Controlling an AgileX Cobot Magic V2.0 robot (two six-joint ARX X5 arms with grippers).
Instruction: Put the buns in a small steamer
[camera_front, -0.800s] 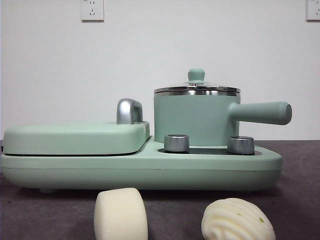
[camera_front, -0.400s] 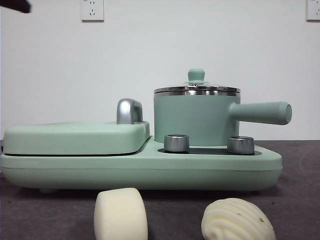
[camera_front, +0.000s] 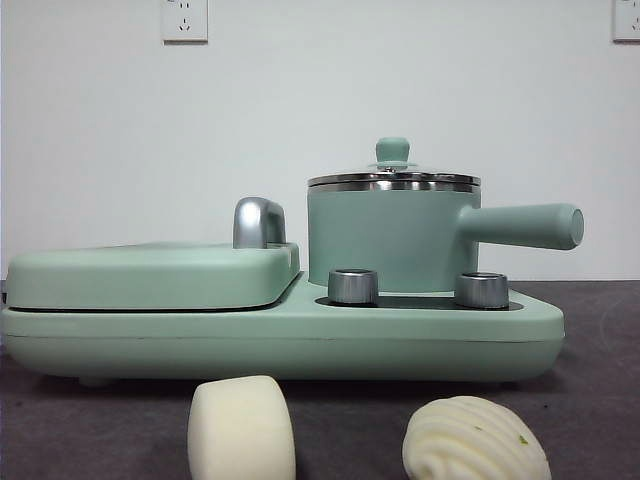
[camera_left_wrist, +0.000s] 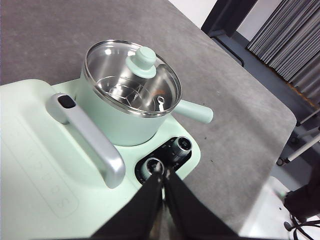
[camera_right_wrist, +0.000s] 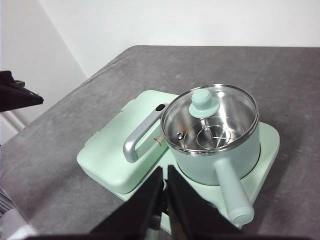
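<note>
**Buns on the bench, steamer lidded**

White wall (camera_front: 320, 110) with two sockets stands behind a dark grey bench (camera_front: 600, 400). On the bench sits a mint-green cooker base (camera_front: 280, 340), with a flat lidded grill (camera_front: 150, 275) on one half and the steamer (camera_front: 390, 235) on the other. The steamer stands upright on the base, its glass lid (camera_left_wrist: 132, 70) with green knob in place and its straight handle (camera_front: 520, 225) pointing sideways. Through the lid the wrist views show a bare steel inside. Two steel dials (camera_front: 353, 285) sit on the base in front of the steamer, and a grey grill handle (camera_front: 258, 222) rises beside it.

Both buns lie on the bench in front of the base, apart from each other: the smooth bun (camera_front: 241, 430) nearer the grill side, the ridged bun (camera_front: 475, 440) below the steamer's handle, with a green speck on it.

The left gripper (camera_left_wrist: 162, 175) hangs off to the left of the base, its jaws closed together and holding nothing. The right gripper (camera_right_wrist: 165, 180) hangs off to the right of the base, its jaws nearly together, also holding nothing.
</note>
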